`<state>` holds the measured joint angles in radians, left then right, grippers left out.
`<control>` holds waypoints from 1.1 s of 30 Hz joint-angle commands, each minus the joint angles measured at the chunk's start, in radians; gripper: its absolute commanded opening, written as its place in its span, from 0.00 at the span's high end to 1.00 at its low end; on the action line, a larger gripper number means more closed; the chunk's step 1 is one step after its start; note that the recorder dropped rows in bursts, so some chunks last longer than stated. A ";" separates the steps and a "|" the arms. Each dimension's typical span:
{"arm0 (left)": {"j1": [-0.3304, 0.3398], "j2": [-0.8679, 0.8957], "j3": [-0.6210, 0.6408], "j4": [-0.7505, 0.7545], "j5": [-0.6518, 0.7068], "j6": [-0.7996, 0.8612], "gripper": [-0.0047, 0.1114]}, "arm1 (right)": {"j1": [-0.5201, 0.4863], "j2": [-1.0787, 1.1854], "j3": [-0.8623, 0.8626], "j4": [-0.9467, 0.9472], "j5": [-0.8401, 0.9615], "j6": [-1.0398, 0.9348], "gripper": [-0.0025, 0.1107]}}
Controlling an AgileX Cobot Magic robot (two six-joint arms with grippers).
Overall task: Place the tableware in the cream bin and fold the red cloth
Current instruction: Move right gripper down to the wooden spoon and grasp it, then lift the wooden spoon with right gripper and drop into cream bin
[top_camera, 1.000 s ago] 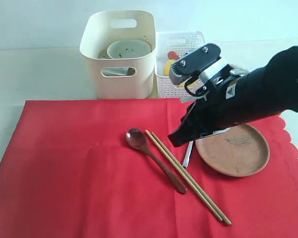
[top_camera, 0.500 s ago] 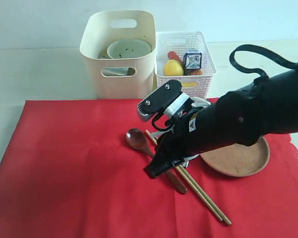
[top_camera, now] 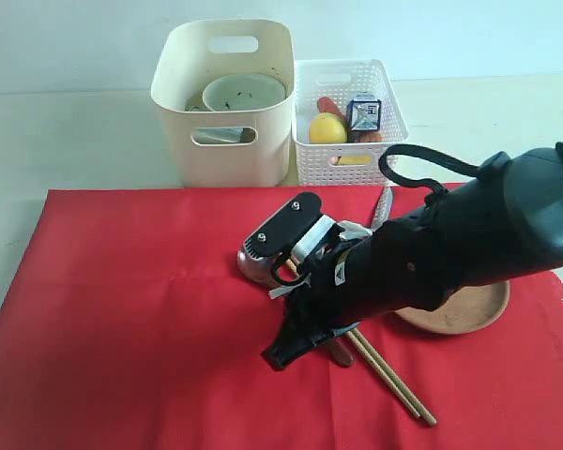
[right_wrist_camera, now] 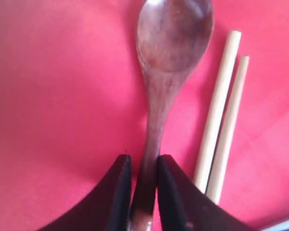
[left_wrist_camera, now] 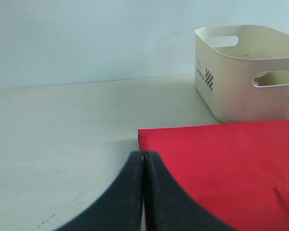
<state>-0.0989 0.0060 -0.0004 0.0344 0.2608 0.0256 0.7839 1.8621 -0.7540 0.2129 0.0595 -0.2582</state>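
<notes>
On the red cloth (top_camera: 122, 300) lie a dark brown spoon (top_camera: 253, 265), two wooden chopsticks (top_camera: 394, 389), a silver knife (top_camera: 383, 206) and a reddish-brown plate (top_camera: 469, 309). My right gripper (top_camera: 277, 356) is low over the spoon's handle. In the right wrist view its jaws (right_wrist_camera: 144, 161) stand narrowly open either side of the spoon (right_wrist_camera: 173, 33), with the chopsticks (right_wrist_camera: 226, 110) beside them. The cream bin (top_camera: 223, 103) holds a pale bowl (top_camera: 244, 92). My left gripper (left_wrist_camera: 143, 156) is shut and empty held up well short of the bin (left_wrist_camera: 245, 72).
A white perforated basket (top_camera: 352, 122) beside the bin holds a lemon (top_camera: 327, 128), a milk carton (top_camera: 363, 112) and other food. The right arm covers part of the plate and the spoon's handle. Pale tabletop (top_camera: 75, 141) surrounds the cloth.
The right arm swung from above the plate leftward and down onto the spoon's handle, and its jaws parted slightly. The tableware on the cloth has not moved.
</notes>
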 commanded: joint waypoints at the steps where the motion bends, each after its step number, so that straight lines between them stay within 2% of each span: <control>1: -0.004 -0.006 0.000 0.005 -0.004 -0.005 0.94 | 0.002 0.001 -0.001 -0.003 -0.002 -0.002 0.86; 4: -0.004 -0.006 0.000 0.005 -0.004 -0.005 0.94 | 0.002 -0.017 -0.001 -0.003 0.004 0.001 0.98; 15: -0.004 -0.006 0.000 0.005 -0.004 -0.005 0.94 | 0.002 -0.206 -0.001 0.018 0.009 0.001 0.98; 21: -0.004 -0.006 0.000 0.005 -0.004 -0.005 0.94 | 0.000 -0.313 -0.001 0.018 -0.110 -0.003 0.98; 27: -0.004 -0.006 0.000 0.005 -0.004 -0.005 0.94 | -0.002 -0.321 -0.017 0.018 -0.279 -0.009 0.98; 33: -0.004 -0.006 0.000 0.005 -0.004 -0.005 0.94 | -0.041 -0.211 -0.245 0.018 -0.295 -0.089 0.98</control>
<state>-0.0989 0.0060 -0.0004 0.0344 0.2608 0.0256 0.7716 1.6063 -0.9273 0.2301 -0.2169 -0.3253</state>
